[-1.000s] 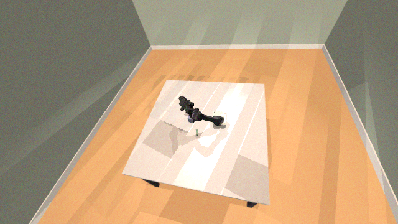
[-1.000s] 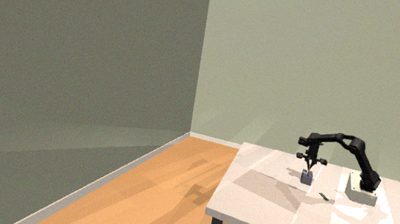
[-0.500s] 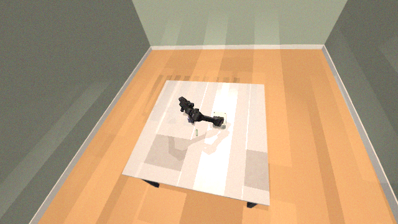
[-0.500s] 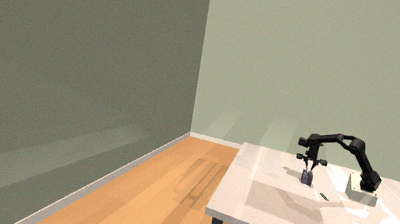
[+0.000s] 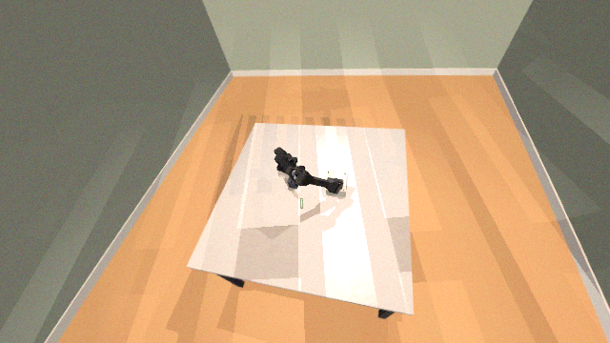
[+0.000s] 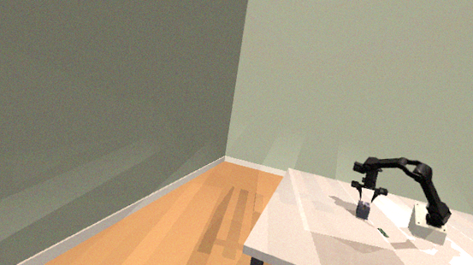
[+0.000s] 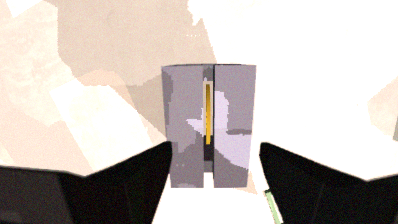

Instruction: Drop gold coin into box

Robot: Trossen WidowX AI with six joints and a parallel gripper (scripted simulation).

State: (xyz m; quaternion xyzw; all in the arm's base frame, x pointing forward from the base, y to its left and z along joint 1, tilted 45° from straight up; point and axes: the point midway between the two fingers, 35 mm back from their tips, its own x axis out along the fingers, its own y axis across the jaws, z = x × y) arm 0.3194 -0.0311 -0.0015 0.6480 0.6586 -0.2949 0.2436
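The grey box (image 6: 363, 211) (image 7: 185, 112) stands on the table, its lid slot running up and down the wrist view. The gold coin (image 7: 208, 115) shows edge-on as a thin upright line within the slot; how deep it sits, and whether it is wholly below the lid, I cannot tell. My gripper (image 6: 367, 200) (image 7: 216, 145) is open and empty just above the box, with one finger to each side of it in the wrist view and the coin free of both. The dark-green holder (image 5: 301, 203) (image 6: 383, 233) (image 7: 271, 202) lies on the table, partly cut off in the wrist view.
The white table (image 5: 272, 252) (image 6: 279, 232) carries the arm's pale base block (image 6: 426, 236). The black arm (image 5: 315, 181) (image 6: 394, 162) arches from it to the box. The holder lies between box and base in the exterior view.
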